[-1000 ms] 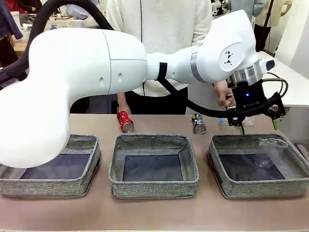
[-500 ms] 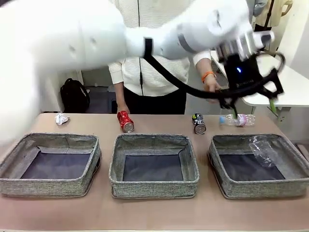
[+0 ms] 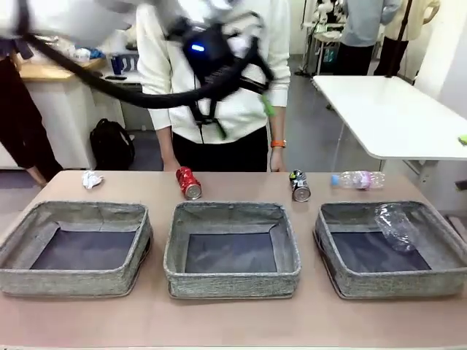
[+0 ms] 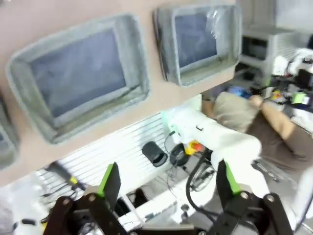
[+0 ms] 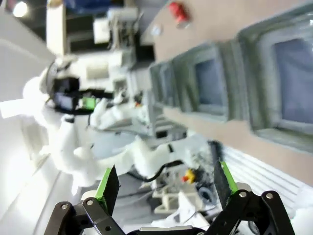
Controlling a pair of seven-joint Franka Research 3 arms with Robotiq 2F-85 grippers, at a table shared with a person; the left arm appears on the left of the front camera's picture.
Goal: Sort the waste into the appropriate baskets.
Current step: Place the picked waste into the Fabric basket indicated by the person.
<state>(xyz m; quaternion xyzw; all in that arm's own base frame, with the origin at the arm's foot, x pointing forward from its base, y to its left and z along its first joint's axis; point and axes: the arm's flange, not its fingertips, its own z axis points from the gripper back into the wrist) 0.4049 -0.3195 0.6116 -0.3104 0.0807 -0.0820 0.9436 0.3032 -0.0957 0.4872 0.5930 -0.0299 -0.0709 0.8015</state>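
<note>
Print on both cans and on the bottle's pale pink label too small to read.

Counted on the brown counter (image 3: 233, 321): three shallow rectangular grey woven-fabric baskets with soft walls and dark grey bottoms, side by side in a near row: left basket (image 3: 87, 283), middle basket (image 3: 232, 283), right basket (image 3: 394, 284).

Two cans, both toward the far edge: crushed red can (image 3: 189, 183) just beyond the middle basket's far left corner; crushed dark can (image 3: 299, 186) beyond the gap between the middle and right baskets.

One white paper wad (image 3: 91, 179) at the far left, beyond the left basket.

Two bottles: clear plastic bottle with a blue cap (image 3: 357, 179) lying on its side on the counter, just beyond the right basket; crumpled clear plastic bottle (image 3: 394, 226) inside the right basket, toward its right wall.

Two grippers, black with green pads. Left gripper (image 3: 244, 119) blurred, high above the far side of the counter, left of centre, in front of a person in a white sweater (image 3: 160, 73); jaws spread wide, nothing between them, well apart from every piece of waste. Same wide spread in the left wrist view, baskets far beyond the fingers. Right gripper (image 5: 165, 182) likewise spread wide, nothing between its pads, with the baskets and the red can far off in its wrist view.

One orange wristband (image 3: 277, 144) on the person's arm, just behind the counter's far edge. One black backpack (image 3: 111, 146) on the floor at the far left. One white table (image 3: 394, 117) at the far right.
</note>
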